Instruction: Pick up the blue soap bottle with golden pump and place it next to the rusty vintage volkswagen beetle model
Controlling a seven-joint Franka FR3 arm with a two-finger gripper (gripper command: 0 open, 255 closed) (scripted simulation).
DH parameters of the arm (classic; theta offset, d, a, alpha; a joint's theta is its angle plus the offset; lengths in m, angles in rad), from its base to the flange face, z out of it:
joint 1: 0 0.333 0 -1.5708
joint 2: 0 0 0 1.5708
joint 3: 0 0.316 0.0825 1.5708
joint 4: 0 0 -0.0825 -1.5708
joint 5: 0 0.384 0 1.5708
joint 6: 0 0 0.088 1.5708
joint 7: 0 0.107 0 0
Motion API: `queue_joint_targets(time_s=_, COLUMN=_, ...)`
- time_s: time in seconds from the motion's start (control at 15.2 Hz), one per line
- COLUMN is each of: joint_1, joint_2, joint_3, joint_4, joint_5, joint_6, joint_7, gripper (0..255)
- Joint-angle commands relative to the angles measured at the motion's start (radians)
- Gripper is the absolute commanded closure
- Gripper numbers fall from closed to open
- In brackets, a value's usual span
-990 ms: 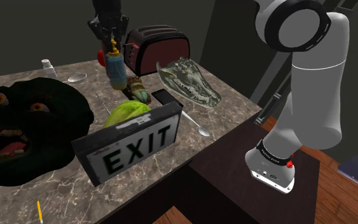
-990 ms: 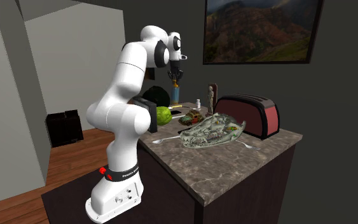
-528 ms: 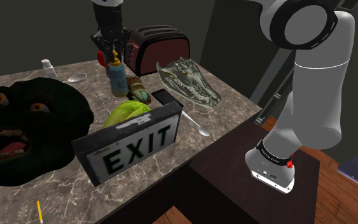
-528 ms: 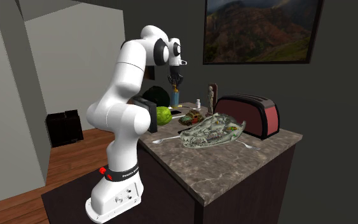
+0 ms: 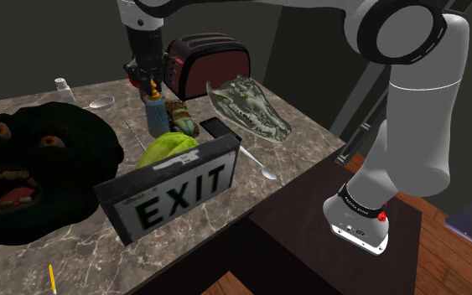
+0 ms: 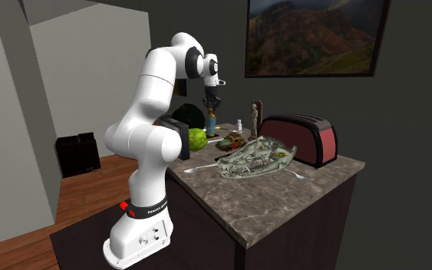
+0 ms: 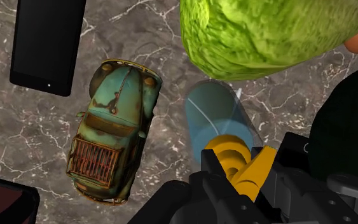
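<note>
And the end effector [image 7: 234,184] was clamped on the golden pump [image 7: 238,164]. The blue soap bottle [image 7: 217,121] hung straight down beneath it, long axis upright, along the line of the hand. Directly below was bare marble tabletop [image 7: 168,153]. Just beside the bottle, across a narrow strip of that marble, lay the rusty Volkswagen Beetle model [image 7: 117,127]. It sat flat on its wheels with its long axis running alongside the bottle, so the bottle faced the car's flank, not its nose or tail. That looked like the whole story for the coming move: straight down and let go, no sideways travel needed, I'd judge. Whether the bottle's base was touching the tabletop, I couldn't tell. A little further out sat a green cabbage [image 7: 266,32] on the bottle's other side, close enough to mind, and a black phone [image 7: 47,44] lay past the car. Further still, in the shoulder view, stood a sign [image 5: 171,188] reading "EXIT" in bold black capitals. The lettering on the arm's base [image 5: 358,214] was too small to read.
</note>
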Motion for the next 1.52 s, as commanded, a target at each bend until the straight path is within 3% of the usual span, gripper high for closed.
queue_joint_targets(time_s=0.0, joint_1=-0.002, joint_2=-0.003, joint_3=0.0, joint_4=-0.034, joint_5=0.0, joint_6=0.032, joint_7=0.0, gripper=255)
queue_joint_targets(time_s=0.66, joint_1=-0.005, joint_2=0.014, joint_3=-0.003, joint_4=-0.149, joint_5=-0.004, joint_6=0.163, joint_7=0.006, gripper=255)
queue_joint_targets(time_s=1.19, joint_1=-0.005, joint_2=0.014, joint_3=-0.003, joint_4=-0.149, joint_5=-0.004, joint_6=0.163, joint_7=0.006, gripper=255)
queue_joint_targets(time_s=1.25, joint_1=-0.005, joint_2=0.014, joint_3=-0.003, joint_4=-0.149, joint_5=-0.004, joint_6=0.163, joint_7=0.006, gripper=0)
queue_joint_targets(time_s=1.45, joint_1=-0.005, joint_2=0.014, joint_3=-0.003, joint_4=-0.149, joint_5=-0.004, joint_6=0.164, joint_7=0.006, gripper=0)
